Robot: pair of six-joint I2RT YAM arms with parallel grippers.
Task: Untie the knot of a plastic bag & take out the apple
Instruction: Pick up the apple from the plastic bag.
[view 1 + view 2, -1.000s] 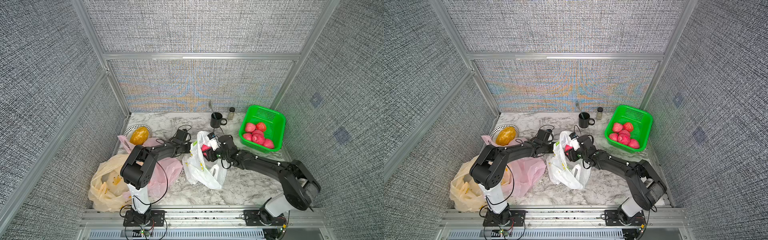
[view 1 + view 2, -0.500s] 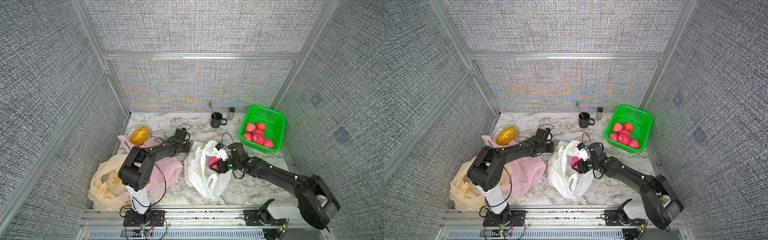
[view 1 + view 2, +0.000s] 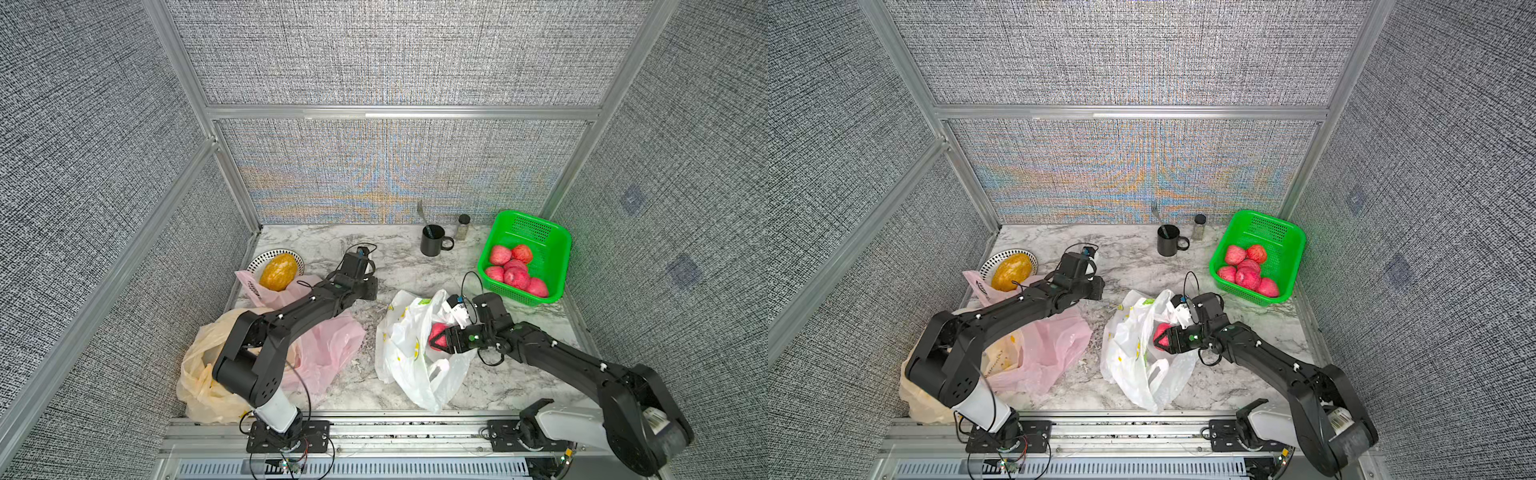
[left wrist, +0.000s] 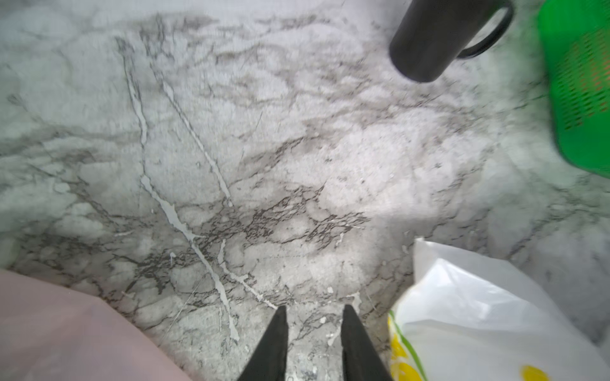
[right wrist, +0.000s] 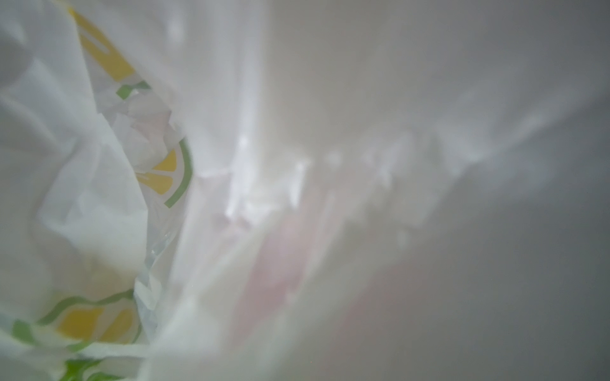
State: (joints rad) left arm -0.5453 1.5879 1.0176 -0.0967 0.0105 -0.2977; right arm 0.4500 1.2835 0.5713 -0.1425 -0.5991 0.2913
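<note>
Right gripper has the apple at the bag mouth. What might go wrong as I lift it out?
1. The left gripper is open over bare table, so nothing pins the bag; it may lift along with the apple.
2. Bag plastic covers the right wrist view, so film may be caught in the right gripper and weaken its hold.

1. The left arm [image 3: 291, 316] reaches far, toward the middle; the left gripper [image 4: 313, 307] has its fingers a little apart.
2. The right arm [image 3: 552, 353] stretches left, down low; the right gripper [image 3: 439, 336] squeezes the apple [image 3: 435, 330].
</note>
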